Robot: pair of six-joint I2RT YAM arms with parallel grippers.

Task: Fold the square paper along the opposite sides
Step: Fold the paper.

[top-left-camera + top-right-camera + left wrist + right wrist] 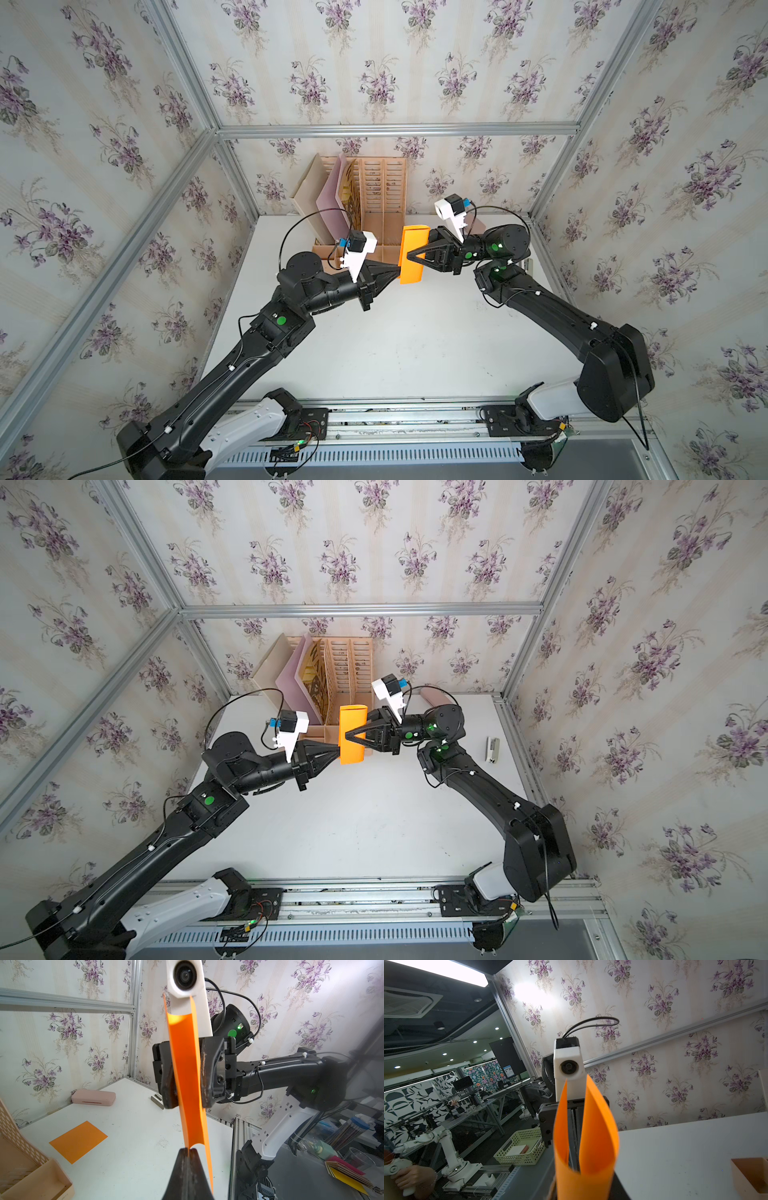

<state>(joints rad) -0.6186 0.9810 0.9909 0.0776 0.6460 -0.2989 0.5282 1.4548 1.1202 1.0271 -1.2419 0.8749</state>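
A white tabletop (415, 353) sits inside walls of cream wallpaper printed with purple violets (374, 62), braced by silver aluminium frame bars (395, 129). A beige slatted file organiser (382, 187) holding folders stands against the back wall. In the left wrist view, a pale pink oblong case (93, 1100) rests near a back corner and a separate flat orange sheet (78, 1141) lies on the table.

Both black arms rise from the near rail, bend at the elbow and point their wrists at each other over the far half of the table, in front of the organiser. The orange square paper (411, 239) hangs in the air between them, bent into a loose U.

The left gripper (188, 1150) is fully closed, its tips at one of the paper's two free edges, which stand apart. The right gripper (188, 1093) is partly open, one finger (169, 1088) on each side of the curved paper. Its pads are against or just beside the outer faces; whether they press cannot be told.
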